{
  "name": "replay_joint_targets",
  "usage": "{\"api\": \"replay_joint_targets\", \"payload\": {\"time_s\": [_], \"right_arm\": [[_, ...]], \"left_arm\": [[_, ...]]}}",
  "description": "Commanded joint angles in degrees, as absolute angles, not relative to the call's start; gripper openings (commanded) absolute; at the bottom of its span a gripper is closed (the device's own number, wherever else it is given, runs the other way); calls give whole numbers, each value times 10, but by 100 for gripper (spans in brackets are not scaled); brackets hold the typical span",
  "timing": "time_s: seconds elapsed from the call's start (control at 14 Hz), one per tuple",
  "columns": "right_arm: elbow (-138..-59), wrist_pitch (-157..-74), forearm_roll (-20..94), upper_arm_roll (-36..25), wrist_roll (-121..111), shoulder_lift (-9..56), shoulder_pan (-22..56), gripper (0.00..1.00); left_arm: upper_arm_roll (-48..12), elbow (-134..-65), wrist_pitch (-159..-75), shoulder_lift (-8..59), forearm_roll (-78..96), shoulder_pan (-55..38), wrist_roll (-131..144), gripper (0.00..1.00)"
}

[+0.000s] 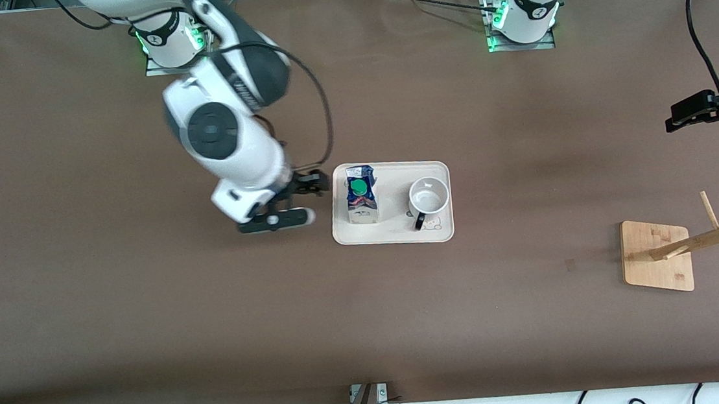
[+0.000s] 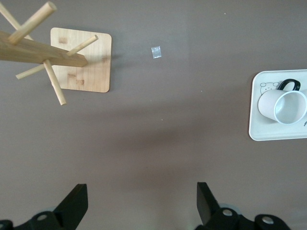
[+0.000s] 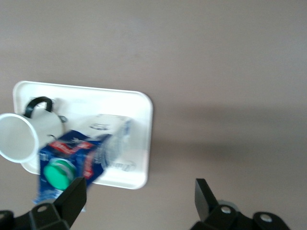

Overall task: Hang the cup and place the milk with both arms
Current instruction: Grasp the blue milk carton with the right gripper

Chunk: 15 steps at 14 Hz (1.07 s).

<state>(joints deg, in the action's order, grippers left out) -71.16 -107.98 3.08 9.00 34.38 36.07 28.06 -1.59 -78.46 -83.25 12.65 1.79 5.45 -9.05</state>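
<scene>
Wooden rack (image 1: 695, 244) runs off-frame; right gripper (image 1: 306, 187) beside tray (image 1: 395, 234), left gripper (image 1: 671, 122) aloft, both released.

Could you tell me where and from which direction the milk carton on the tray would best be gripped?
Probably across the flat side walls of the milk carton, below its gable top, coming in from the right arm's end of the table. It stands upright at that end of the tray, with the cup beside it at the tray's other end. The open right gripper is already beside that tray edge.

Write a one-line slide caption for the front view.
White mug and blue milk carton standing on cream tray; right hand open beside it.
</scene>
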Motion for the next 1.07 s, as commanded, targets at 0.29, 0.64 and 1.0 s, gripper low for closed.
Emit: {"api": "replay_joint_targets", "payload": {"time_s": [0.29, 0.64, 1.0], "right_arm": [[-669, -1135, 39, 87, 466, 416, 330, 100], [-669, -1166, 34, 85, 494, 433, 352, 100], [-673, -1168, 3, 83, 496, 446, 363, 85]], "left_arm": [[-32, -776, -851, 142, 16, 54, -101, 100], [-32, -783, -825, 142, 15, 52, -100, 100], [-23, -781, -825, 152, 9, 55, -100, 100]]}}
